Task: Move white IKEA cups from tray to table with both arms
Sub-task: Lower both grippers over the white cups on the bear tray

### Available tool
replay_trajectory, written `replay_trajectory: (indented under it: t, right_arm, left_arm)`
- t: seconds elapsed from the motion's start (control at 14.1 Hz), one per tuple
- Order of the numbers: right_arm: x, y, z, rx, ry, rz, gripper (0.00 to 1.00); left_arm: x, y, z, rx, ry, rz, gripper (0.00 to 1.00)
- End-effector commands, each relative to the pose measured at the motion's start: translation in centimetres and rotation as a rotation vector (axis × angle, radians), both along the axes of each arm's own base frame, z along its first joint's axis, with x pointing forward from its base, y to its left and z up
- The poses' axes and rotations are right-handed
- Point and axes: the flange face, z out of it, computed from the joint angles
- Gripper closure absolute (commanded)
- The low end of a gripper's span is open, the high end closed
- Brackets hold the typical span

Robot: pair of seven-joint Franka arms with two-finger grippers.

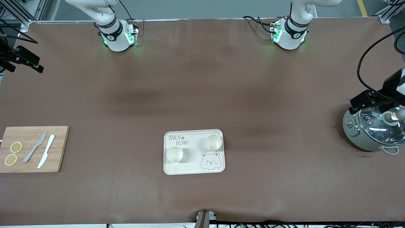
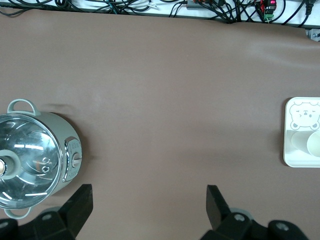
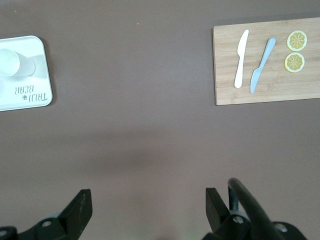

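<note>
Nothing is moved yet: both white IKEA cups stand on the tray, one at ten o'clock of the bear face, the other at twelve, while left gripper and right gripper wait high over bare table, jaws wide and empty

Matte brown table, wooden board, glossy pot lid

Even overhead light, soft shadows, glare on pot lid

- The front camera hangs high, facing both robot bases across the table.
- Each wrist camera looks straight down from high up; both catch the tray edge.
</note>
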Motion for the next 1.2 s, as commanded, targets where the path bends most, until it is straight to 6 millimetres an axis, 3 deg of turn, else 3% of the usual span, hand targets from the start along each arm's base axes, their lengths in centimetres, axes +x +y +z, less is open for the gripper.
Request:
replay_trajectory:
  t: [0.0, 0.85, 1.13]
  right_arm:
    - [-0.1, -0.1, 0.5, 0.001, -0.006, 0.01, 0.0]
    - [0.0, -0.4, 0.3, -0.002, -0.004, 0.05, 0.0]
    - [0.0, -0.3, 0.3, -0.002, -0.004, 0.041, 0.0]
  left_arm:
    - [-0.2, 0.3, 0.6, 0.014, 0.001, -0.012, 0.0]
    - [-0.4, 0.3, 1.0, 0.014, -0.004, -0.022, 0.0]
    - [-0.1, 0.0, -0.6, 0.013, 0.029, -0.024, 0.0]
